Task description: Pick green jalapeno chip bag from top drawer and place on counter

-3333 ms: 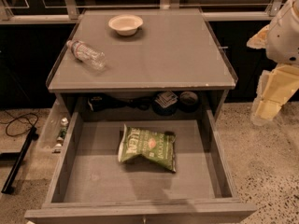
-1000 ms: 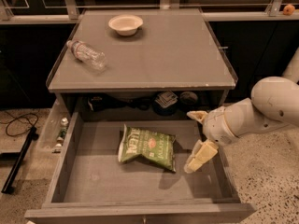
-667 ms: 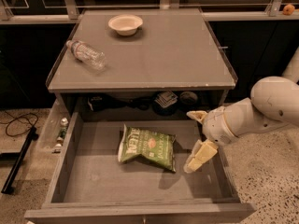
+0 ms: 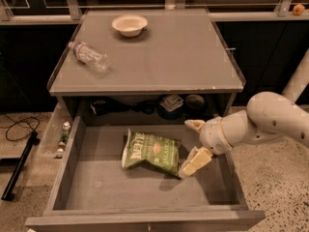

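The counter [image 4: 169, 57] spans the cabinet top. Below it the top drawer [image 4: 101, 190] stands pulled fully out. A white robot arm [image 4: 270, 120] reaches in from the right, over the drawer's right side. The green jalapeno chip bag [image 4: 150, 151] lies flat on the drawer floor, near its middle. The gripper [image 4: 194, 143] sits just right of the bag, fingers spread and holding nothing, its lower finger [image 4: 195, 161] by the bag's right corner. On the counter's left part lie a clear plastic bottle [image 4: 89, 56] on its side and, further back, a pale bowl [image 4: 129, 24].
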Action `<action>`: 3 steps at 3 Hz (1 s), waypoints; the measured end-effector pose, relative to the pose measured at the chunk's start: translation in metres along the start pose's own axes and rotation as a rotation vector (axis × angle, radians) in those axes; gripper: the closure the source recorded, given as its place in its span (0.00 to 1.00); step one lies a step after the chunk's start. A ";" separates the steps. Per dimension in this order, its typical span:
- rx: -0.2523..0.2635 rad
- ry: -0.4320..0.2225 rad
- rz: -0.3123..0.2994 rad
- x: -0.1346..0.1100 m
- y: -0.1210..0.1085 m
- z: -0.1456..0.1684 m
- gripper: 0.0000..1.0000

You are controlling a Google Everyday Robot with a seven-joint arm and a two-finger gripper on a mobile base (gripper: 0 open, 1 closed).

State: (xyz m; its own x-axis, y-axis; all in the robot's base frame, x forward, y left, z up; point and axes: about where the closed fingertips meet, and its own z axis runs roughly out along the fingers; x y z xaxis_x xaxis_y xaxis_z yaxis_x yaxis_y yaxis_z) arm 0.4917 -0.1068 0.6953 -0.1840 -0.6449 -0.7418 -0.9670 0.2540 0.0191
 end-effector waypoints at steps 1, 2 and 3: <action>-0.026 -0.064 0.034 0.001 -0.008 0.030 0.00; -0.022 -0.060 0.019 -0.005 -0.007 0.057 0.00; 0.016 0.001 -0.004 -0.002 -0.003 0.085 0.00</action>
State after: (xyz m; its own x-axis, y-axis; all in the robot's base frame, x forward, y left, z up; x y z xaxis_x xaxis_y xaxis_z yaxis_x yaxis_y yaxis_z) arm 0.5100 -0.0450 0.6404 -0.1807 -0.6466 -0.7411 -0.9647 0.2633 0.0055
